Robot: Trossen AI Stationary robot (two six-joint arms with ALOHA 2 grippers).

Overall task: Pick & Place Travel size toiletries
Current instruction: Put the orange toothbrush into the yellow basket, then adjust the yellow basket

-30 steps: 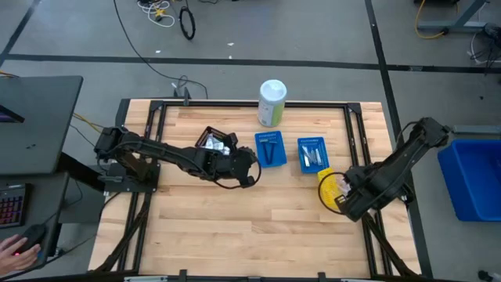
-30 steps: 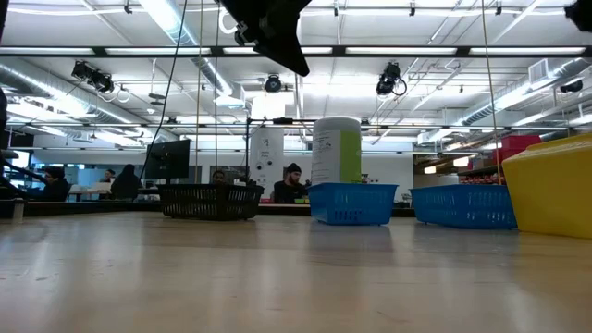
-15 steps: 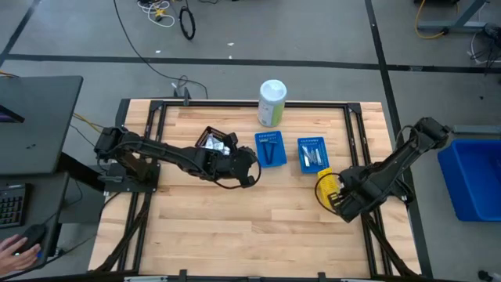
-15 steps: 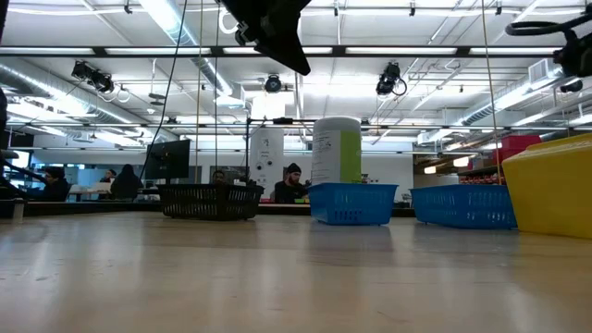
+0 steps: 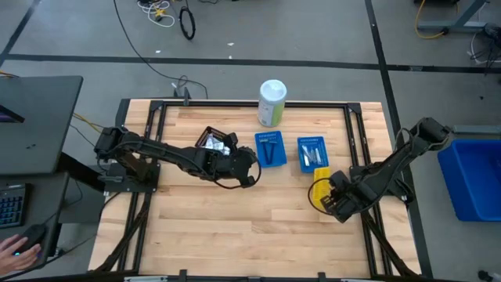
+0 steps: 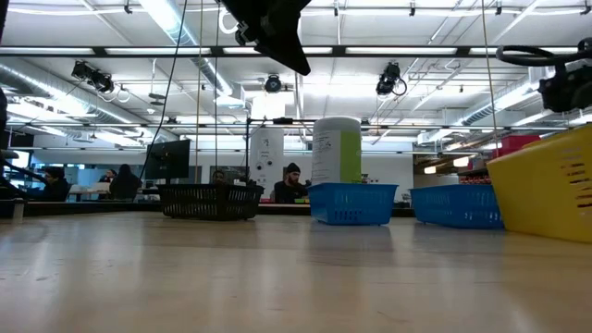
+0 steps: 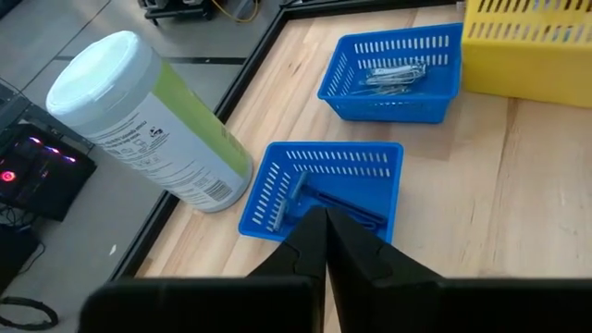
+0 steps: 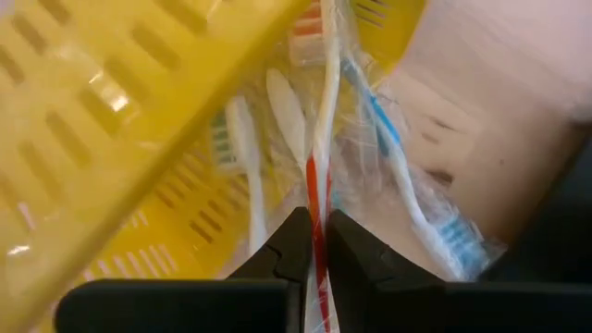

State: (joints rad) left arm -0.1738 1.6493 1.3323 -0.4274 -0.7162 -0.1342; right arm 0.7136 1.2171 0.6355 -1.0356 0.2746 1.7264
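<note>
My right gripper (image 5: 330, 202) sits at the yellow bin (image 5: 318, 185) near the table's right edge, shut on a red-and-white toothbrush (image 8: 317, 111) in a clear wrapper. White, green and blue toothbrushes (image 8: 242, 157) lie beside it in the bin. The low view shows the yellow bin (image 6: 546, 194) tipped, its rim slanting. My left gripper (image 5: 252, 166) hangs shut and empty to the left of the blue bin of dark-handled razors (image 7: 319, 192). A second blue bin (image 7: 393, 67) holds small white tubes. My right gripper pinches the red-and-white toothbrush by the red part of its handle (image 8: 315, 190) between its two fingers. The brush runs straight on from the fingertips, along them, with its head end (image 8: 308, 26) over the yellow bin's wall. Whether the gripper also touches the bin, I cannot tell.
A tall white-and-green canister (image 5: 272, 102) stands at the table's far edge behind the blue bins. A black bin (image 5: 217, 141) sits under my left arm. Bare wood stretches along the near half of the table (image 5: 235, 227). People sit in the room behind (image 6: 292, 181).
My right gripper has moved toward the table's left and a little nearer. The yellow bin has slid left with it and tipped, its rim now slanting in the low view. My left arm has kept still.
</note>
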